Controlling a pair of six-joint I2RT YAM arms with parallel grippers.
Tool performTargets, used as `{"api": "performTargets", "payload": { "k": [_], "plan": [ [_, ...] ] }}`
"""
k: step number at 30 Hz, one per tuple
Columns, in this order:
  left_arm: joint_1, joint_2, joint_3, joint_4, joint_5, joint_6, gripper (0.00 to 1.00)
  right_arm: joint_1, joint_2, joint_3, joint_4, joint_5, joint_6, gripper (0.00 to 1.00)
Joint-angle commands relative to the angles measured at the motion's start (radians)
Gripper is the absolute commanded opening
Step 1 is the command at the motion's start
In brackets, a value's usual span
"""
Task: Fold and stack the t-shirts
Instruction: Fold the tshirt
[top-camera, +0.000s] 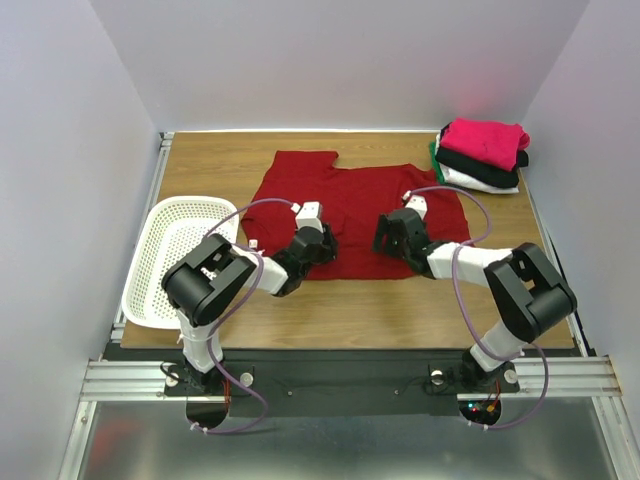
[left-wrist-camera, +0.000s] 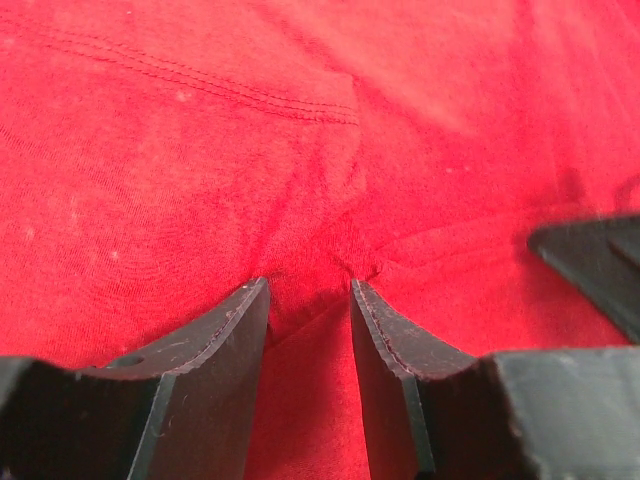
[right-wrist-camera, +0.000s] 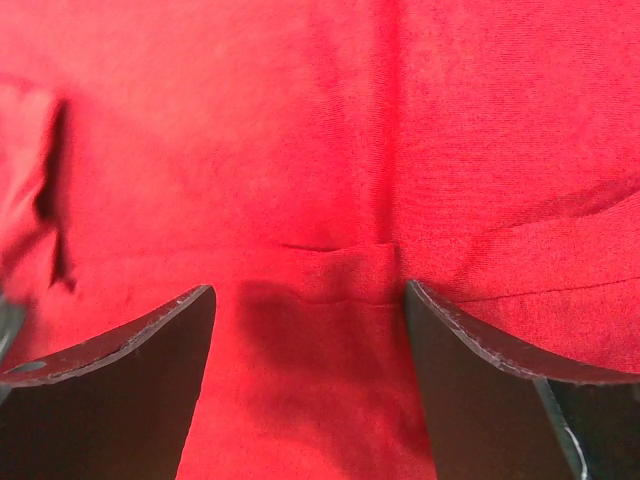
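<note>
Both over red t-shirt (top-camera: 360, 200) — left jaws part open | right jaws wide | tips hidden overhead

dark red t-shirt (top-camera: 350, 205), bright pink t-shirt (top-camera: 487, 138), black t-shirt (top-camera: 480, 165), white perforated basket (top-camera: 150, 250)

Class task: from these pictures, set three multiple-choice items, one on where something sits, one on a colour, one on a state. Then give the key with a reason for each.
1. Where is the white basket?
A) far right corner of the table
B) between the two arms
C) left edge of the table

2. What colour is the top shirt of the folded stack?
A) green
B) bright pink
C) white

3. How do the jaws of the right end effector stand?
A) open over the dark red t-shirt
B) shut on the basket
C) shut on nothing

Key:
1 C, the top view shows it at the left edge.
2 B, pink crowns the pile.
3 A, its wrist view shows a wide gap with red cloth below.
</note>
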Motion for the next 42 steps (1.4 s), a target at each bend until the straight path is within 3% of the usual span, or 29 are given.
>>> {"api": "performTargets", "payload": {
  "k": [1,10,28,34,37,42],
  "plan": [
    [0.005,-0.021,-0.077,-0.085,-0.016,-0.009,0.5,0.078,-0.017,-0.086,-0.18,-0.045,0.114,0.82],
    [0.005,-0.067,-0.182,-0.081,-0.028,-0.068,0.5,0.163,-0.069,-0.163,-0.216,-0.03,0.192,0.82],
    [-0.036,-0.219,-0.307,-0.154,-0.127,-0.181,0.5,0.212,-0.184,-0.243,-0.271,-0.026,0.246,0.82],
    [-0.047,-0.285,-0.249,-0.177,-0.131,-0.13,0.55,0.212,-0.238,-0.119,-0.32,0.082,0.179,0.85],
    [-0.049,-0.333,-0.196,-0.214,-0.13,-0.093,0.62,0.204,-0.255,-0.018,-0.337,0.173,0.134,0.87],
    [-0.047,-0.447,-0.127,-0.306,-0.18,-0.036,0.73,0.114,-0.217,0.174,-0.332,0.248,0.012,0.91]
  ]
}}
